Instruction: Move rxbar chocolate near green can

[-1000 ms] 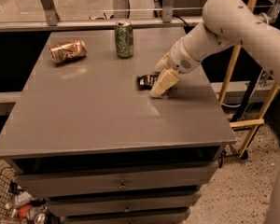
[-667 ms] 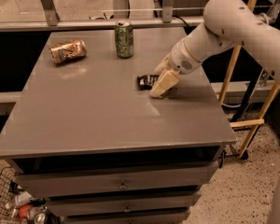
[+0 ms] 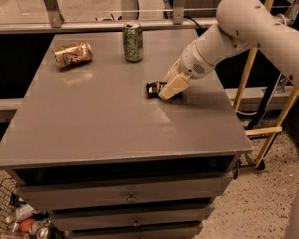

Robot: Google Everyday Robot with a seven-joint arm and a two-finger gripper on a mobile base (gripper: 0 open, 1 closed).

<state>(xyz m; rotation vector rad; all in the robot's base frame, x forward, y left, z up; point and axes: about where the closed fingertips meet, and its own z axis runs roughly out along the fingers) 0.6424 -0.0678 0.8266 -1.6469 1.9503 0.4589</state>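
The rxbar chocolate, a small black bar, lies flat on the grey table, right of centre. My gripper reaches down from the right and grips the bar around its middle. The green can stands upright near the table's far edge, up and to the left of the bar, well apart from it and from the gripper.
A copper-coloured can lies on its side at the far left of the table. A metal rail runs behind the table. Drawers are below the front edge. A yellow frame stands at the right.
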